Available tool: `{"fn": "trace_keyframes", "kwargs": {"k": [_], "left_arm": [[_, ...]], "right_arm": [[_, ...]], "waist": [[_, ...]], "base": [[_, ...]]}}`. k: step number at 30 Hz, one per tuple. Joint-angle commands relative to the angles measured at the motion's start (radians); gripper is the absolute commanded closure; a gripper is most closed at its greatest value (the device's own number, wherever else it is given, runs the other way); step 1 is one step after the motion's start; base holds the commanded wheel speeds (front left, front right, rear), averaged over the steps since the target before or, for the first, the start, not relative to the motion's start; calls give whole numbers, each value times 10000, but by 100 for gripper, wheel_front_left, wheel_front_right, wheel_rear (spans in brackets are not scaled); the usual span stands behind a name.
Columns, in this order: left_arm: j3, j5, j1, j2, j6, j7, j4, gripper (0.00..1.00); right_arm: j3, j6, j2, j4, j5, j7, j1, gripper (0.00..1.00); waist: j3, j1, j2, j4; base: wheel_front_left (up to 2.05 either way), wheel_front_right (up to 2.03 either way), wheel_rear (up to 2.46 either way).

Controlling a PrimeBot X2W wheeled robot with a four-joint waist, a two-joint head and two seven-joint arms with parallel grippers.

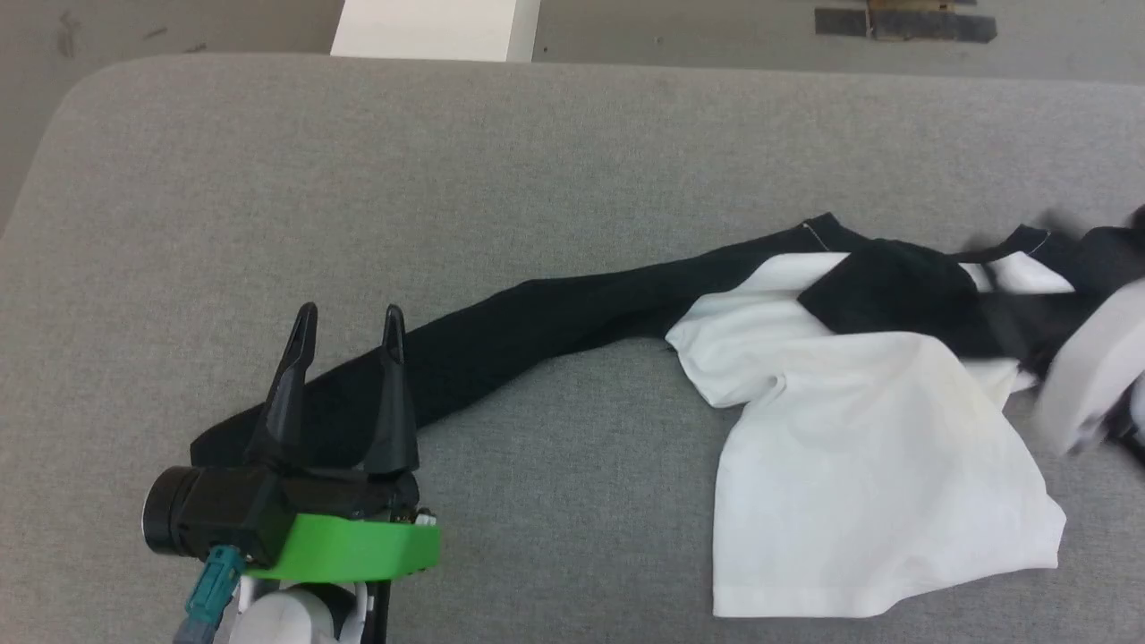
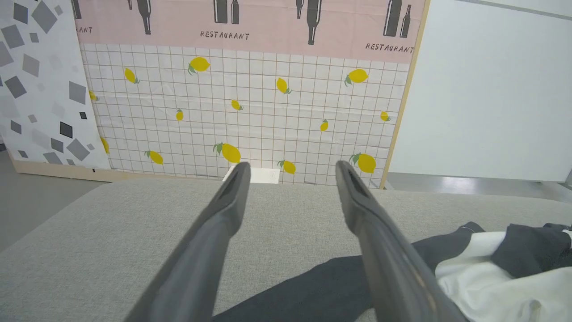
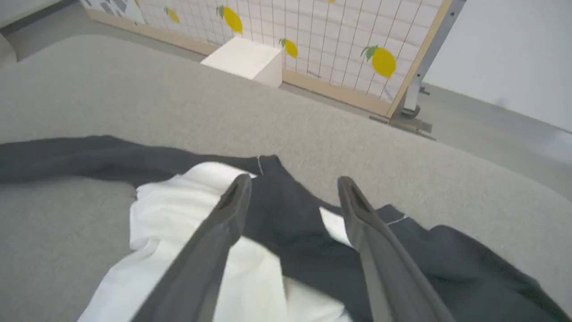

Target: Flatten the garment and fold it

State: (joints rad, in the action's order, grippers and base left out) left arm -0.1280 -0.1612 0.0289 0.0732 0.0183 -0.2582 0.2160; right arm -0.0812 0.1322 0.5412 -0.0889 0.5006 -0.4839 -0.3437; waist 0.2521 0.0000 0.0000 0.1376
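Here, the grey fabric-covered worktop (image 1: 537,161) carries the garment (image 1: 850,447), which lies on its right half. The white body is bunched and partly doubled over, with black cloth crumpled on top. One long black sleeve (image 1: 555,322) stretches out toward the left. The cloth looks thin, light and limp, so I think it will sag and drag rather than slide. Hems and corners seem the best places to pinch. A white box (image 1: 434,29) stands on the floor beyond the far edge. The left hand (image 1: 349,313) is wide open over the sleeve's end and grips nothing. The right hand (image 3: 295,181) is also spread open above the black-and-white heap, with nothing between its fingers.
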Motion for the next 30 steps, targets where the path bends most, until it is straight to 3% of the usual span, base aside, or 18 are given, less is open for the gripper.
{"fn": "trace_keyframes", "kwargs": {"k": [1,6,11,24,25,26,27,30], "left_arm": [[42,-84,-116,2,-51,-36,41,0],[25,-88,-229,7,-69,-36,140,0],[0,-131,-265,-17,-50,-36,156,0],[-213,-149,-27,-61,-103,-36,47,0],[-228,-159,-11,-65,-105,-36,28,0],[-239,-174,5,-70,-107,-36,8,0],[-239,-188,17,-74,-107,-36,-5,0],[-220,-242,37,-87,-108,-36,-69,0]], "right_arm": [[-229,-15,-273,-458,217,-425,572,0],[-1142,-15,-566,-1948,621,-1825,2133,0],[-1866,-15,-393,-2179,450,-2231,2885,0],[-4152,-15,-43,159,-722,-1860,2169,0],[-4228,-15,-34,285,-756,-1903,2109,18],[-4293,-15,-22,406,-788,-1927,2042,64],[-4282,-15,-37,505,-791,-1928,2008,100],[-4283,-15,-47,702,-819,-1859,1939,100]], "waist": [[-212,0,0,-17],[-240,0,0,153],[-179,0,0,357],[37,0,0,867],[35,0,0,890],[32,0,0,914],[29,0,0,930],[-28,0,0,987]], "base": [[0,0,0],[0,0,0],[0,0,0],[0,0,0],[0,0,0],[0,0,0],[0,0,0],[0,0,0]]}}
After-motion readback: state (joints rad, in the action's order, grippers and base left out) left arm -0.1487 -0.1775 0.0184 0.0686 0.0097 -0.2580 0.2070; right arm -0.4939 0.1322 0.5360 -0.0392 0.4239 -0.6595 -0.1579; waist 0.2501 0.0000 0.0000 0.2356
